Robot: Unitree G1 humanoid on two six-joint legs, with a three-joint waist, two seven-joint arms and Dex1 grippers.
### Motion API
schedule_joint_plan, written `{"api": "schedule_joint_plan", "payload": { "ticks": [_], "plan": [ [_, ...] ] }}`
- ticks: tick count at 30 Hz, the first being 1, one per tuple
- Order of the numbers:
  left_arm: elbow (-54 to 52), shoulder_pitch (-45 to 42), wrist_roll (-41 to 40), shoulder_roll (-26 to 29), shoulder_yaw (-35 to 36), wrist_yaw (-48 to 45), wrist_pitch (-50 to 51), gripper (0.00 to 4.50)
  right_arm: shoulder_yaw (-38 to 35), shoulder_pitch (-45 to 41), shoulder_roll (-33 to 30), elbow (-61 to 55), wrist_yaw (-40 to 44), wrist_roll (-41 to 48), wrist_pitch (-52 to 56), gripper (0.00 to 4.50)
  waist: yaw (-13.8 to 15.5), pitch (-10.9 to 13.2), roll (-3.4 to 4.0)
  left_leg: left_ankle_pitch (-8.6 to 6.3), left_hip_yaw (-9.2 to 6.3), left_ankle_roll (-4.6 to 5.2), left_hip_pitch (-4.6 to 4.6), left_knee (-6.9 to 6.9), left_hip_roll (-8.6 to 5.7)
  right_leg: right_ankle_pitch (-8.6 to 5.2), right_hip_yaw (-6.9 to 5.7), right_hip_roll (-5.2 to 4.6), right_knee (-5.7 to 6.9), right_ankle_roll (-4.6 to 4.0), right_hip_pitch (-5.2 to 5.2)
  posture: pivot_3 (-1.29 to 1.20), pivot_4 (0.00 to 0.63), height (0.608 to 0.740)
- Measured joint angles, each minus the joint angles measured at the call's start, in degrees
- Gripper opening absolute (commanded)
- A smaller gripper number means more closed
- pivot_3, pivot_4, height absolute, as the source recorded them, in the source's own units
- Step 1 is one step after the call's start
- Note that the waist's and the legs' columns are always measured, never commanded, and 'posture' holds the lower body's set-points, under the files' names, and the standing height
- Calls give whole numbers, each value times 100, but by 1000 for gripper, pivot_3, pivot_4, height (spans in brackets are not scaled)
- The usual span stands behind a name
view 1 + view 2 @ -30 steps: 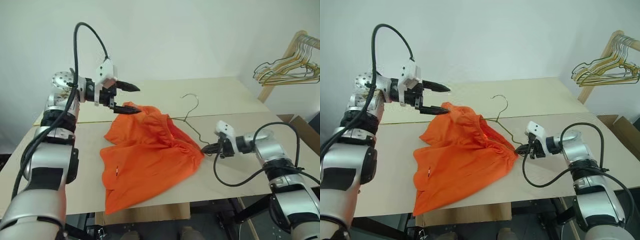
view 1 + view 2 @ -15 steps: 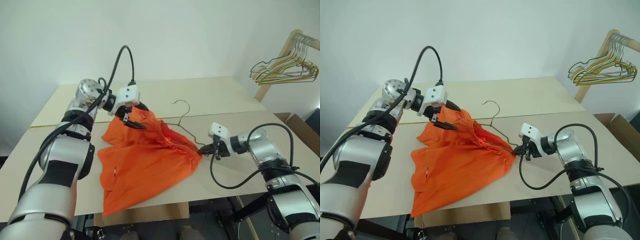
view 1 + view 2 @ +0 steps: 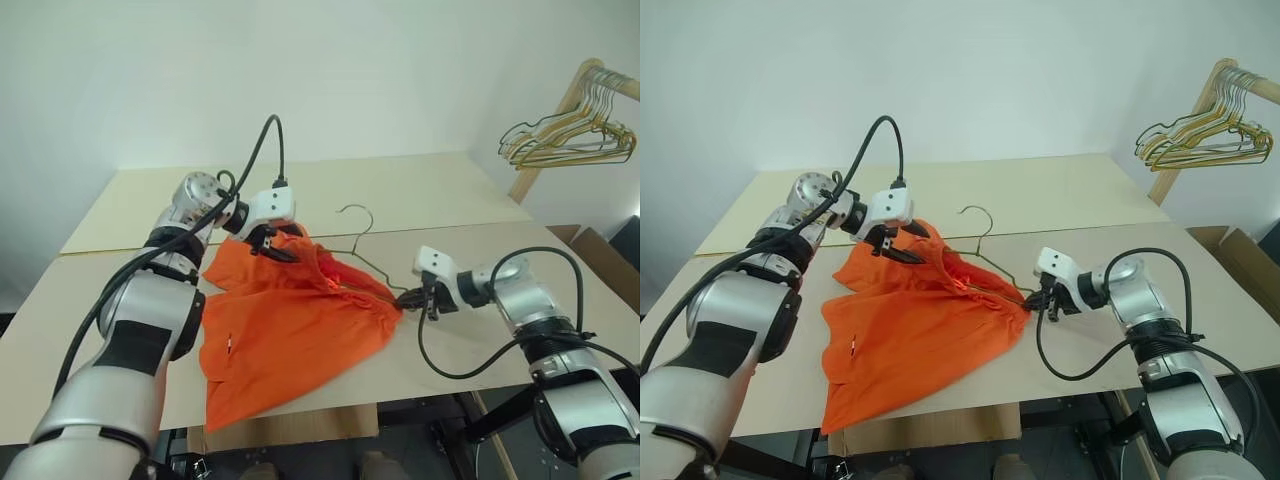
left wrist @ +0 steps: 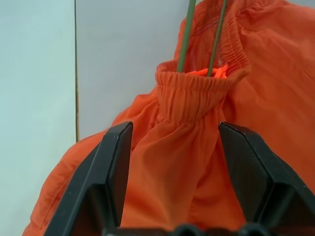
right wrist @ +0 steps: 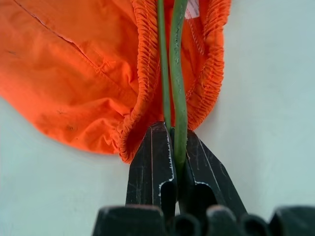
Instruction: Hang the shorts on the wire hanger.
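Right wrist view: fingers (image 5: 173, 147) pinch wire hanger (image 5: 176, 73), its hook pointing away.

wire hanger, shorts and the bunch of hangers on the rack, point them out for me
wire hanger (image 3: 355, 211): left eye view, on its hook.
shorts (image 3: 290, 330): left eye view, mid fabric.
bunch of hangers (image 3: 565, 140): left eye view, on the wires.

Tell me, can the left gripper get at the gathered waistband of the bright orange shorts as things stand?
Probably yes. The left gripper is open with its black fingers on either side of a bunched fold of the bright orange shorts, the waistband just ahead, nothing between. The right gripper is shut on the thin green wire hanger.
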Motion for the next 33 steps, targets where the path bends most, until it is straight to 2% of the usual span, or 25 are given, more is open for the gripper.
{"api": "schedule_joint_plan", "payload": {
  "ticks": [13,16,19,20,23,24,29,33],
  "plan": [
    [79,0,274,-116,0,181,177,2956,-2,63,-22,-415,-58,30,-70,0,-7,0,0,0,0,0,0,0,0,0,-1,0,1,0,0,-55,0,740],
    [85,0,346,-123,-1,220,180,2360,-2,64,-22,-501,-64,52,-69,0,-8,0,0,0,0,0,0,0,0,0,0,0,1,0,0,-54,0,740],
    [94,0,387,-126,-8,301,178,1555,-8,64,-22,-572,-115,77,-69,0,-5,0,0,0,0,0,0,0,0,0,-1,0,0,0,0,-53,0,740],
    [95,0,438,-128,-25,367,176,1111,-17,64,-22,-593,-125,83,-69,0,-3,0,0,0,0,0,0,0,-1,0,0,0,0,0,0,-53,0,740],
    [96,0,502,-142,-34,435,174,188,-44,64,-23,-629,-160,115,-59,0,-2,0,0,0,0,0,0,0,-1,0,-1,0,0,0,0,-51,0,740],
    [98,1,562,-148,-47,416,168,10,-81,64,-31,-629,-193,114,-51,0,-1,0,0,0,0,0,0,0,-2,0,-1,-1,0,0,0,-51,0,740],
    [99,5,570,-175,-48,405,154,10,-98,89,-65,-632,-295,89,-117,0,-6,0,0,0,0,0,0,0,0,0,-1,0,1,0,-1,-50,0,740],
    [99,4,568,-166,-40,322,106,10,-103,228,-59,-633,-577,-34,-663,0,0,0,0,0,0,0,0,0,-1,0,-1,-1,0,0,-1,-49,0,740]
  ]
}}
